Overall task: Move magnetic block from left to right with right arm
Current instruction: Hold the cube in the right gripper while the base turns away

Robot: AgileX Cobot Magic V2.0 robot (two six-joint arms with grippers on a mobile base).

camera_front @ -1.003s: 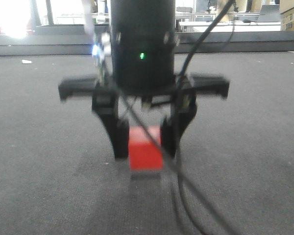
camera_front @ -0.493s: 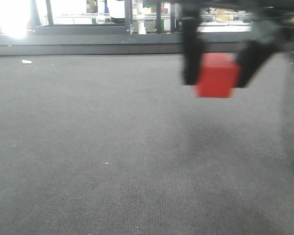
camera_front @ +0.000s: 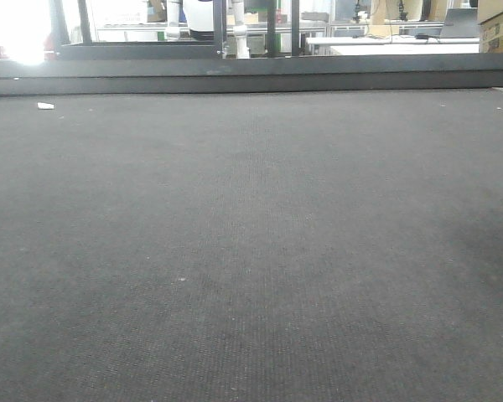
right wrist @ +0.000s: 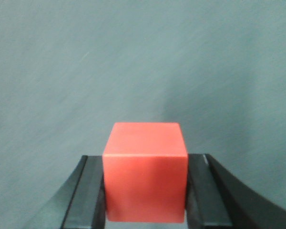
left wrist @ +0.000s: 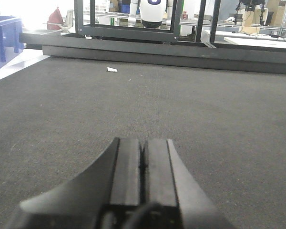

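Mat (camera_front: 251, 251): dark woven surface that fills the front view, with neither arm nor block on it there.
Right gripper (right wrist: 145, 191): narrowed onto the magnetic block, one black finger flat against each side face.
Left gripper (left wrist: 143, 167): fingers pressed together with nothing between them, well above the mat and idle.
Magnetic block (right wrist: 145, 171): bright red cube sitting square between the right fingers, its top and front faces showing; the mat behind it looks blurred and apart from it.
White scrap (camera_front: 45, 105): tiny bit of litter near the far left edge, well away from the work.
Handling: probably light and rigid, with smooth matte faces that may slip under a loose pinch; a magnet could also tug toward metal nearby.
Where to hold: two opposite flat faces, at mid-height, as the fingers sit now.
Change: a second ago the front view showed the gripper straddling the block on the mat; half a second ago both were raised toward the upper right; now both are out of that view.
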